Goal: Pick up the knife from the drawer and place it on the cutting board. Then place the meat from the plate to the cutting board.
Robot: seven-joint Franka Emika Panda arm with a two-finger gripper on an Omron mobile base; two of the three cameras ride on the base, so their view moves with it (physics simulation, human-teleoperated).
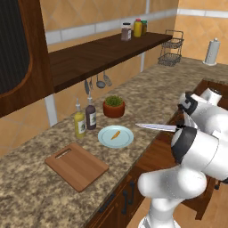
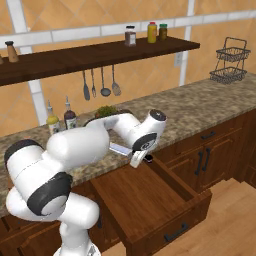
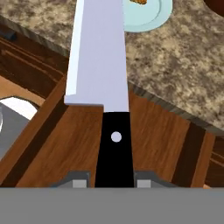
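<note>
Carrying the knife [image 1: 156,127] leftward to the board [image 1: 76,165] comes next: keep blade level, pass above the plate [image 1: 115,136] and meat [image 1: 115,134] without clipping them, lower flat onto bare wood. Gripper [image 3: 114,181] clenched on the black handle, blade jutting over the counter edge, above the open drawer [image 2: 150,205]. Fingertips cut off at the hand view's bottom; handle partly hidden behind the arm in both base views.
</note>
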